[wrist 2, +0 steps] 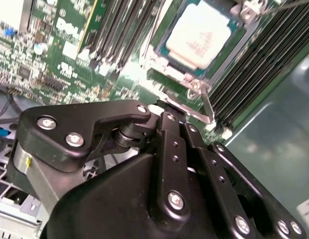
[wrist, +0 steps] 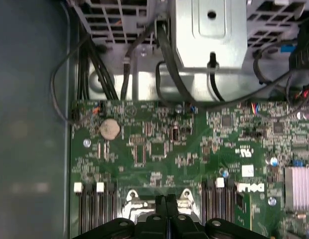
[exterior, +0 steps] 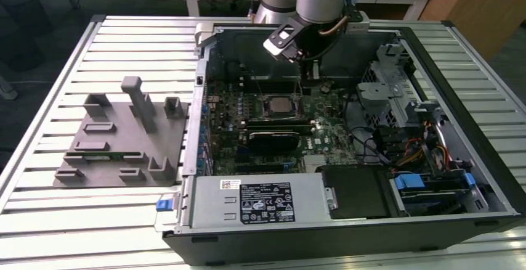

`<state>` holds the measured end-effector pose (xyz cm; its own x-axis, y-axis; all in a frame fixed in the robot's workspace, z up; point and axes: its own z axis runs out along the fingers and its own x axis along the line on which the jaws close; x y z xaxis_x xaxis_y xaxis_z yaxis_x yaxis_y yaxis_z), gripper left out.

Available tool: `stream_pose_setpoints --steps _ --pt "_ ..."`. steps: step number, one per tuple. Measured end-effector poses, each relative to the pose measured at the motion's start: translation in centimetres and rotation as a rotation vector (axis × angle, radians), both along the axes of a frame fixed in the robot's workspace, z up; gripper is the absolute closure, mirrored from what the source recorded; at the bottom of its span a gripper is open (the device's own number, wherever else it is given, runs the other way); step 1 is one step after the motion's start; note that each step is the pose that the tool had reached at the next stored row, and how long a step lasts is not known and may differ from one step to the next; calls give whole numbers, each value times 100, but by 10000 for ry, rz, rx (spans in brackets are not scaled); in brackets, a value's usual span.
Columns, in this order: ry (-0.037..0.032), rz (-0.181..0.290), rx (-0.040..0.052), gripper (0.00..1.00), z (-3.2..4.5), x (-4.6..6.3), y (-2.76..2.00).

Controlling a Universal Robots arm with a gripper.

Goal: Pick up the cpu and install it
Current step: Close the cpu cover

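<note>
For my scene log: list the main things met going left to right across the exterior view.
Tray → cpu → black cables → blue bay.

The cpu (one corner) is cropped off.

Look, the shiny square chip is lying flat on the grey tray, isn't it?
No. The cpu is not on the grey tray; the shiny square chip is lying flat in the socket on the green board. The second wrist view shows it there.
</note>
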<state>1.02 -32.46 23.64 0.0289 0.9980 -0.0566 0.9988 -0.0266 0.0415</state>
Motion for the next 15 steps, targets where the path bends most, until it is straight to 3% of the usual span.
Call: stream_pose_setpoints --steps 15 --pt "0 1 1 89 -24 -272 1"
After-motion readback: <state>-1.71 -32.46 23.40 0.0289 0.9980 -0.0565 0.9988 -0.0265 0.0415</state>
